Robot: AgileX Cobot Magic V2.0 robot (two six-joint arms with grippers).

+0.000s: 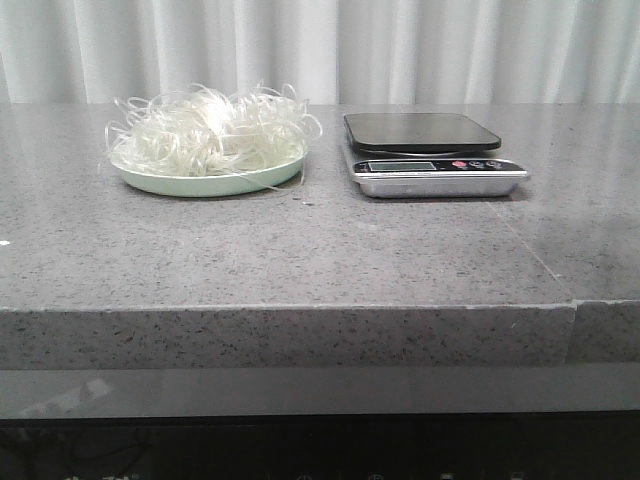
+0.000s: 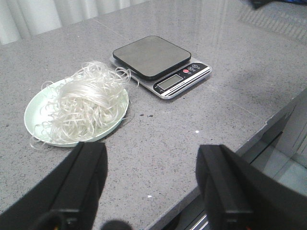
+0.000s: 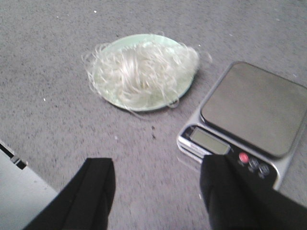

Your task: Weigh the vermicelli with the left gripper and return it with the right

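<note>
On the left of the speckled grey stone table [image 1: 300, 250], the loose, fluffy tangle of thin whitish vermicelli [image 1: 210, 128] sits heaped on a shallow pale green round plate [image 1: 200, 184], its strands spilling a little over the rim. A few small dark crumbs lie on the stone just in front of the plate. To the right of the plate, close beside it but apart, stands a silver kitchen scale [image 1: 436, 160] with a black square weighing platform, a small grey display and a red button next to dark buttons on its front strip; the platform is bare. A white pleated curtain [image 1: 320, 50] hangs behind the table. Neither arm shows in the front view. In its own wrist view, the matte-black left gripper [image 2: 151, 184] hovers above the near edge of the table with its two fingers spread wide, holding nothing. In the other wrist view, the black right gripper [image 3: 156, 191] likewise hangs over the stone with its fingers parted and empty, one finger overlapping the scale's corner in the picture.
</note>
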